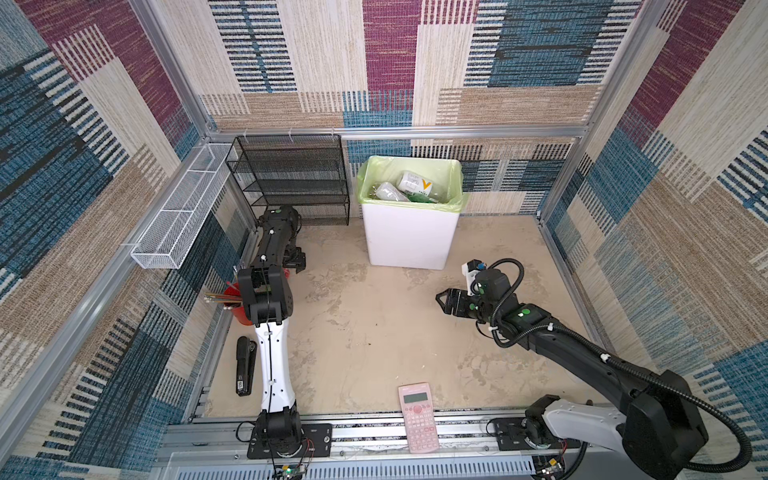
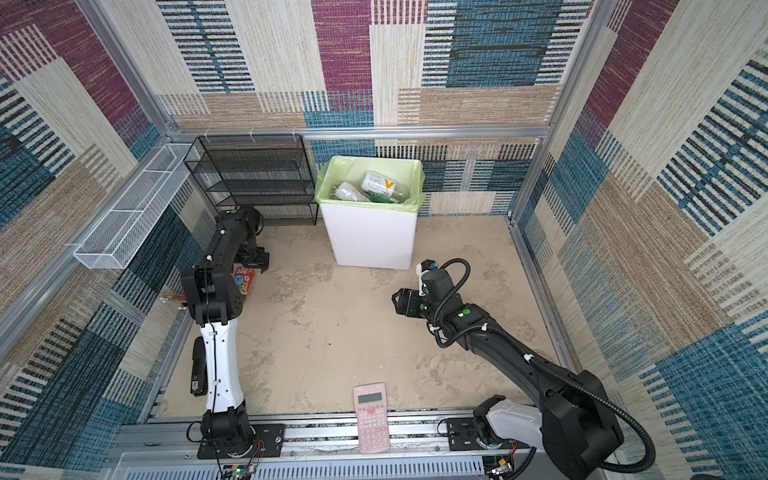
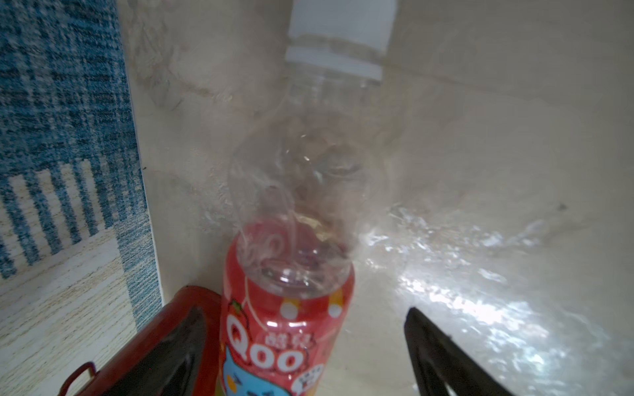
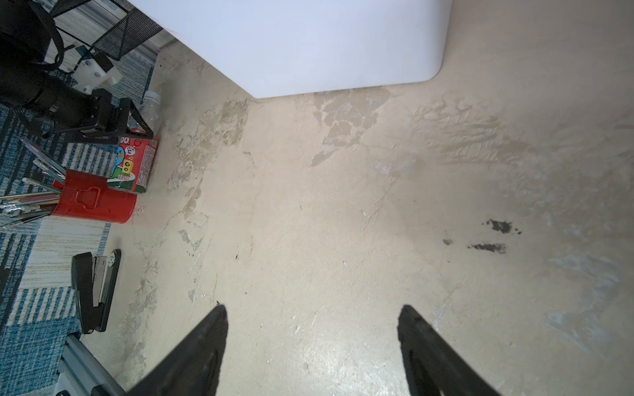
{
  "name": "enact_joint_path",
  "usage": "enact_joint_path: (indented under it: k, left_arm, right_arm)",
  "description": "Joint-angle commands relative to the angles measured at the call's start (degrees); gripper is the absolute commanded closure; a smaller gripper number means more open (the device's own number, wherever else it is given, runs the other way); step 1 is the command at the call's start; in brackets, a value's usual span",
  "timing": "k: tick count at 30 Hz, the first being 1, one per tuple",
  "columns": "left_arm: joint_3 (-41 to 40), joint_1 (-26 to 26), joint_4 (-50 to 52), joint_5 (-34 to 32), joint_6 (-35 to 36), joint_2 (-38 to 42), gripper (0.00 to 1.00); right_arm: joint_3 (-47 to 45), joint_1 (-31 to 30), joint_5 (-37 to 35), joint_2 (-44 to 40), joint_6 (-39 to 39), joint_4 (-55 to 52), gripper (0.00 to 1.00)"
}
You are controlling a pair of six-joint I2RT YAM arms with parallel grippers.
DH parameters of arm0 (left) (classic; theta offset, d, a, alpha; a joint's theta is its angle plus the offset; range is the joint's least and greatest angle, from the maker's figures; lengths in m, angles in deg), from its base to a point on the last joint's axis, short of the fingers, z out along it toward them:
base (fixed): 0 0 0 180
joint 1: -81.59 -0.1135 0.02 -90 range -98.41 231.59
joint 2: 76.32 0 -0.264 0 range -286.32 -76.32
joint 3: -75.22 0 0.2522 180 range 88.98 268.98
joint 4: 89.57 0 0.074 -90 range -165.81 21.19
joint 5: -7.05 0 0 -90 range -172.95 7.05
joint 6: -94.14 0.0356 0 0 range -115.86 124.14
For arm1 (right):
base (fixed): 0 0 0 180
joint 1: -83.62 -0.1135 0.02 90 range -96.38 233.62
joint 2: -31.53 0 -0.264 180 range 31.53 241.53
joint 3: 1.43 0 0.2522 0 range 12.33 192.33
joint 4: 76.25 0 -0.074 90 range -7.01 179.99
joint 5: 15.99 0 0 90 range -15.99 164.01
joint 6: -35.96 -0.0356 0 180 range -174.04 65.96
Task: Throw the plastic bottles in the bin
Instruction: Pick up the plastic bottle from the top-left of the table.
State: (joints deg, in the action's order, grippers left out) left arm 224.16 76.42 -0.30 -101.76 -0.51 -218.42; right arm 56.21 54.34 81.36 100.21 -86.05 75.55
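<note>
By the left wall (image 3: 68,137), the bottle (image 3: 291,260) lies just beside the cup (image 3: 192,298). Our left gripper (image 3: 303,313) straddles it, jaws apart, nothing clamped. Our right gripper (image 4: 312,308) hangs parted and empty over bare floor (image 4: 343,205). The bin (image 1: 409,237) stands at the back. Risk, we judge: the wall-side finger snags the cup and spills the pencils (image 4: 31,199), or the slick bottle squirts free.

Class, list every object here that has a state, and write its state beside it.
bin, upright, lined, bottles inside.
red-labelled bottle, capped, lying on the table, not gripped.
left gripper, open, fingers either side of the red-labelled bottle.
right gripper, open, empty.
calculator, face up.
pencil cup, holding pencils.
</note>
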Motion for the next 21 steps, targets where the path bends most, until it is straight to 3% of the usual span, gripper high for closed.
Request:
enact_joint_path:
  k: [1,10,14,21]
  left_arm:
    - [0.35,-0.32,0.77,1.23,-0.24,-0.4,0.09]
    - [3.43,-2.02,4.78,8.35,1.21,-5.8,0.15]
    - [2.09,-1.87,5.79,12.28,1.66,-5.81,0.24]
    - [-11.24,1.44,0.94,16.81,2.14,2.19,0.45]
  right_arm:
    - [0.71,-0.08,0.18,0.48,0.72,0.09,0.21]
    - [1.48,-0.08,0.2,1.67,0.6,0.07,0.21]
    - [1.4,-0.08,0.2,1.8,0.54,0.47,0.22]
    - [0.61,-0.08,0.33,1.9,0.43,2.41,0.23]
